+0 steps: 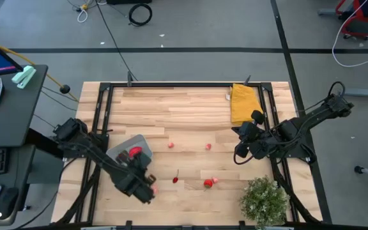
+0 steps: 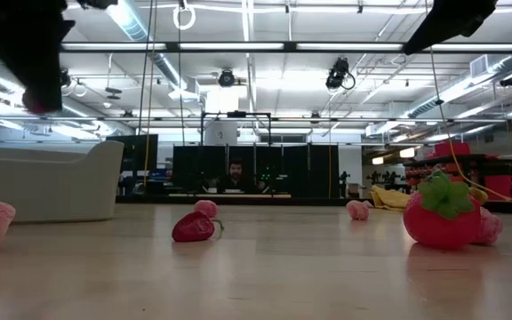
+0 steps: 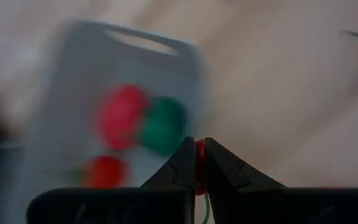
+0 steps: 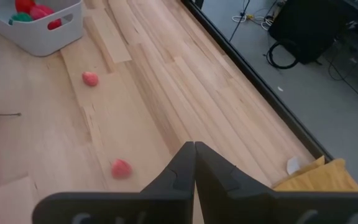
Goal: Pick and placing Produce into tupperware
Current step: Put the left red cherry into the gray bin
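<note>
Carrying a small red piece pinched between its closed fingers, the left end effector [image 1: 147,190] is hovering at the lower left of the overhead frame, just below the pale grey container [image 1: 131,148]. Its wrist camera is showing what the overhead cannot: the red piece [image 3: 199,167] clamped in the fingers, and two red pieces and one green one [image 3: 161,126] already lying in the container. The right end effector [image 1: 241,153] is waiting at the right of the overhead frame with its fingers pressed together on nothing, near the yellow cloth [image 1: 243,103]. By my reading the job is under halfway: several pieces are lying loose on the wooden surface [image 1: 190,108], among them two pink ones at centre and a strawberry [image 1: 208,183] lower down. The table-level camera is showing that strawberry's green cap, and the overhead shows a bushy plant [image 1: 264,200] at lower right.
</note>
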